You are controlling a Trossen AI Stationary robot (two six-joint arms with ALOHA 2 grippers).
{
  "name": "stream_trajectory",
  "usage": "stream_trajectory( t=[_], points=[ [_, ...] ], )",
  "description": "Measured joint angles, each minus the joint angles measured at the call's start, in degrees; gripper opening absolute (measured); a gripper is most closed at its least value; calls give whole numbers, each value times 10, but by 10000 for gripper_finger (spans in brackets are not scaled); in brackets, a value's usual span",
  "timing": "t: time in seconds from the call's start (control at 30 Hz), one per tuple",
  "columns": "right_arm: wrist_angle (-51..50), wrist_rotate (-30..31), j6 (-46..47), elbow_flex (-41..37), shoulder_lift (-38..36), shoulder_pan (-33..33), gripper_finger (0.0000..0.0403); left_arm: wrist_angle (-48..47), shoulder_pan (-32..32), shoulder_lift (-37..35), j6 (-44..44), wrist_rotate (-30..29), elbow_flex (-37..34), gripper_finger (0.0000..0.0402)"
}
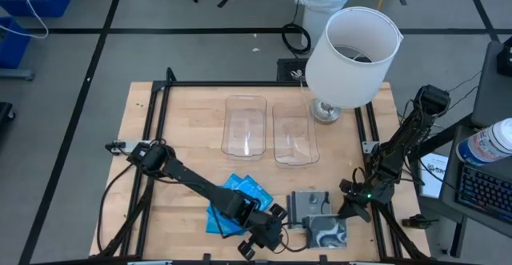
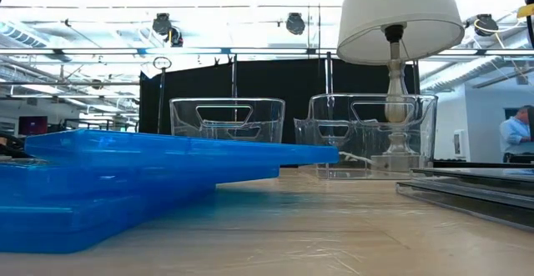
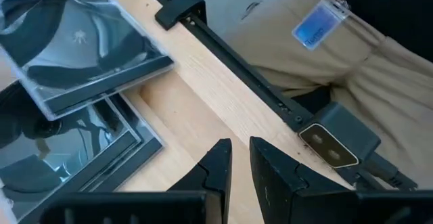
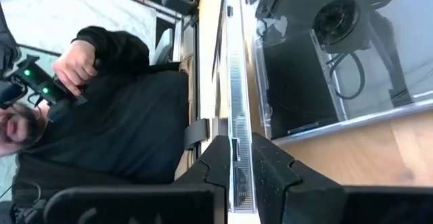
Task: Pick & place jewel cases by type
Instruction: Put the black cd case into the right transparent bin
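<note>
Left gripper (image 1: 264, 241) low at the table's 6 o'clock edge, fingers (image 3: 218, 166) nearly together, nothing between; blue jewel cases (image 1: 236, 203) just at its 10 o'clock, clear square jewel cases (image 1: 318, 218) at its 3 o'clock. Right gripper (image 1: 346, 209) touching those clear cases' right edge, pinching a thin clear case edge (image 4: 239, 122) narrowly. Two clear bins (image 1: 268, 129) at table centre, both empty.

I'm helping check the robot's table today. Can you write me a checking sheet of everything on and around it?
Surface: wooden table, bare in the middle.
Job's things: blue cases stacked near the front; clear disc cases beside them; two clear bins hold no cases.
Clutter: white lamp.
Grippers: left gripper near front edge, fingers nearly closed, holding nothing; right gripper beside the disc cases.
Cables: black loop on floor.
Surroundings: person beside the table.
</note>
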Motion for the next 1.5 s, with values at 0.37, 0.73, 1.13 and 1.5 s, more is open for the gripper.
stream_trajectory(
  t=[0.37,0.73,1.13,1.5],
  points=[
    [35,33,-38,0,-23,0,26,-9,2,1,-4,0,-26,62],
    [-35,71,-240,83,-123,-49,26,-63,-20,1,-7,0,-26,62],
    [-619,89,-426,445,-128,-257,26,-73,-56,1,-14,-5,-27,62],
    [-769,-94,-606,594,16,-561,26,-68,-58,1,-14,-5,-36,62]
  ],
)
